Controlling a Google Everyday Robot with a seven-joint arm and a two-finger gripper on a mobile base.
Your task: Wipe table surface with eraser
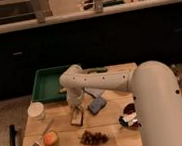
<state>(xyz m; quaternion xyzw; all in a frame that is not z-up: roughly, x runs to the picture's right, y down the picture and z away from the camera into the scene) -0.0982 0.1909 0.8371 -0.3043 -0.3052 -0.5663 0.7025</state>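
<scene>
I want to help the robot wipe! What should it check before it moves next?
1. Small tan rectangular eraser lying flat on the pale-wood table surface: ok.
2. Gripper directly over the eraser: ok.
3. Grip on the eraser: cannot tell.
4. Blue-grey squarish pad close beside the eraser, in the wiping path: not ok.
5. Round orange fruit, silver fork and dark grape bunch lie nearby: not ok.

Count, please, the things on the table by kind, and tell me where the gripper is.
Gripper, down on the eraser: 1
Eraser: 1
Blue-grey pad: 1
Green tray: 1
White cup: 1
Fork: 1
Orange fruit: 1
Grape bunch: 1
Dark bowl: 1
Green cucumber: 1
Grey flat thing: 1
Total: at least 11
</scene>
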